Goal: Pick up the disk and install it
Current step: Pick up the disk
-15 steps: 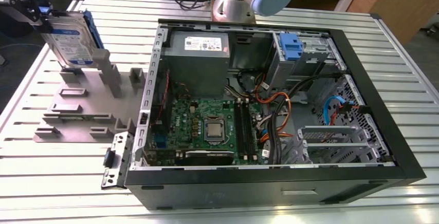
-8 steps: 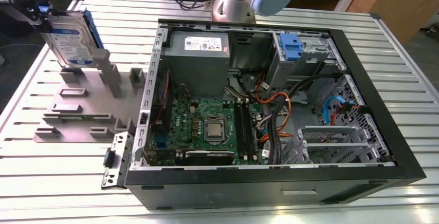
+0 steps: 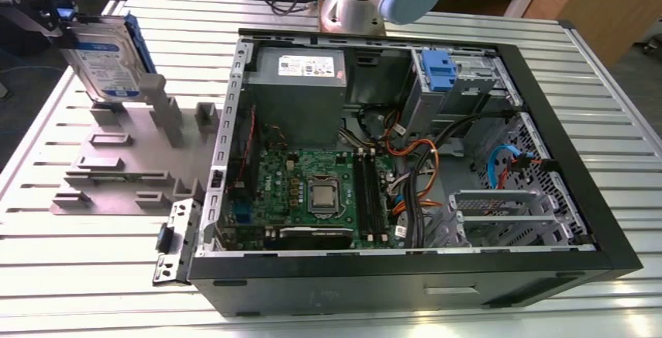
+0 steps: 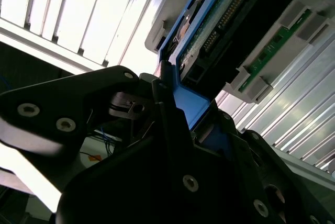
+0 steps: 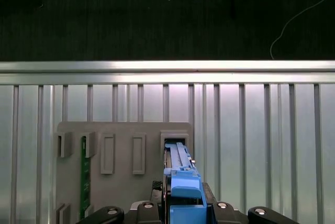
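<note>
The disk (image 3: 104, 63), silver with a white-and-blue label and a blue carrier frame, stands on edge at the exterior view's far left. It is over the grey holder plate (image 3: 124, 167). My gripper (image 3: 57, 24) is shut on its upper end. In the first wrist view the disk (image 5: 180, 177) runs from my gripper (image 5: 183, 211) down to a slot in the plate (image 5: 120, 182). Whether its lower end still sits in that slot I cannot tell. In the second wrist view my black fingers (image 4: 167, 103) clamp the blue frame, and the disk's circuit-board side (image 4: 230, 20) shows beyond them.
An open computer case (image 3: 414, 272) lies on the slatted metal table (image 3: 610, 82), on the exterior view's right. Inside it are a motherboard (image 3: 321, 191), a grey power-supply box (image 3: 300, 82) and a metal drive bay with a blue latch (image 3: 439, 70). A green memory stick (image 5: 83, 177) stands in the holder plate.
</note>
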Controlling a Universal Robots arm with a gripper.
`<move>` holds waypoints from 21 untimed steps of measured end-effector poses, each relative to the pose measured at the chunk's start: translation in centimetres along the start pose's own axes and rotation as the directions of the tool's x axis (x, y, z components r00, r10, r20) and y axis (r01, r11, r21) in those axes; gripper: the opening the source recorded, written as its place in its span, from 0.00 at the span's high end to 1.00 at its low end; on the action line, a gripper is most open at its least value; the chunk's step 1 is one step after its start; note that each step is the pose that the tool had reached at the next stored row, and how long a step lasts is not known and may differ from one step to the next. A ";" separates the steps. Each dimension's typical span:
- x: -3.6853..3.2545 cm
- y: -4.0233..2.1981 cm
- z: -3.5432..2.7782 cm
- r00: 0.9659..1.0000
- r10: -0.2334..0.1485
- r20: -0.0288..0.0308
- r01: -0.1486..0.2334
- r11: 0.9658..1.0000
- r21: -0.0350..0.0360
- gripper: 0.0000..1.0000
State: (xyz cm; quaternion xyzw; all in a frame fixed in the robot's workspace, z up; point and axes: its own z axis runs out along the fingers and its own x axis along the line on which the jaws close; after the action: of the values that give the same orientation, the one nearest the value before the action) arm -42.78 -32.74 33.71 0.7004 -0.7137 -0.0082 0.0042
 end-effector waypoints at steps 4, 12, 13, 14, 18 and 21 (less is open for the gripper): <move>0.00 0.00 -0.07 1.000 0.000 -0.001 0.000 1.000 0.000 0.64; 0.00 0.01 -0.37 1.000 0.000 -0.003 0.000 1.000 0.000 0.64; 0.00 0.01 -0.41 1.000 0.000 -0.003 0.000 1.000 0.000 0.64; 0.00 0.01 -0.44 1.000 0.000 -0.004 0.000 1.000 0.000 0.64; 0.00 0.01 -0.59 1.000 0.000 -0.005 0.000 1.000 0.000 0.64; 0.00 0.01 -0.68 1.000 0.000 -0.006 0.000 1.000 0.000 0.64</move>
State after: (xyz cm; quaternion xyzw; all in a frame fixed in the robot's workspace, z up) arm -42.78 -32.74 34.39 0.7004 -0.7137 -0.0060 0.0064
